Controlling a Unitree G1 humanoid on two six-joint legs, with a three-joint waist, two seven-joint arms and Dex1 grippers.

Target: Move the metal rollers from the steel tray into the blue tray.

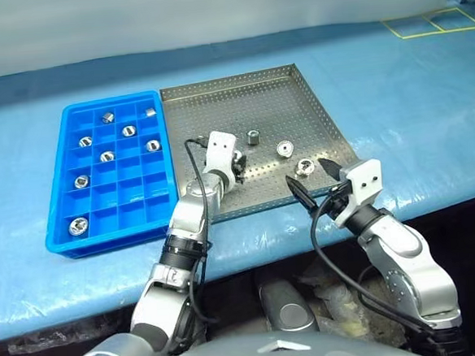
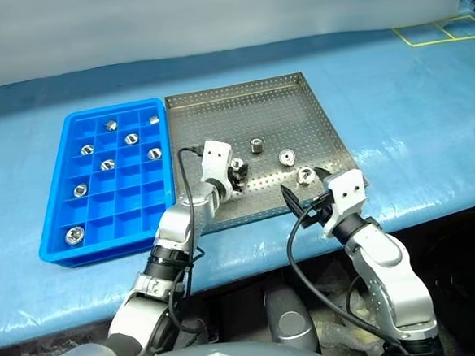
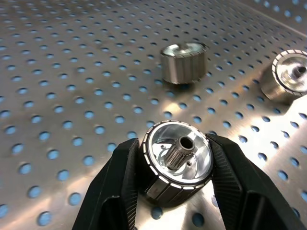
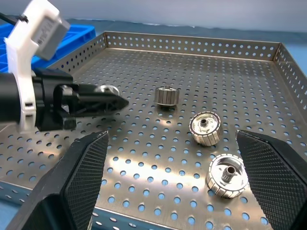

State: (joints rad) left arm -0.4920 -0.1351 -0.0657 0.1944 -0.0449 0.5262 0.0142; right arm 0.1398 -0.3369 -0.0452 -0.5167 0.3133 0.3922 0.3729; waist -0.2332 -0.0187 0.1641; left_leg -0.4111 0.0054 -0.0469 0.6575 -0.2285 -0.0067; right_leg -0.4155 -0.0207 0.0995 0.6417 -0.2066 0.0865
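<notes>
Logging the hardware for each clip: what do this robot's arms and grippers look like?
Both arms are silver-grey metal segments with black joint bands. Each wrist carries a white, boxy camera housing, and a loose black cable loops from it along the forearm. The left gripper and right gripper have black, tapered jaws; their inner faces are finely textured.

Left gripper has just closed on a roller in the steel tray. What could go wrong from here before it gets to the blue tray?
The left gripper pinches a small shiny flanged metal roller only by its round rim; it could slip or twist out on the lift.

The perforated grey steel tray's raised rim stands between it and the blue plastic grid tray; a low carry could snag.

Several compartments already hold rollers, so aim for a free one.
</notes>
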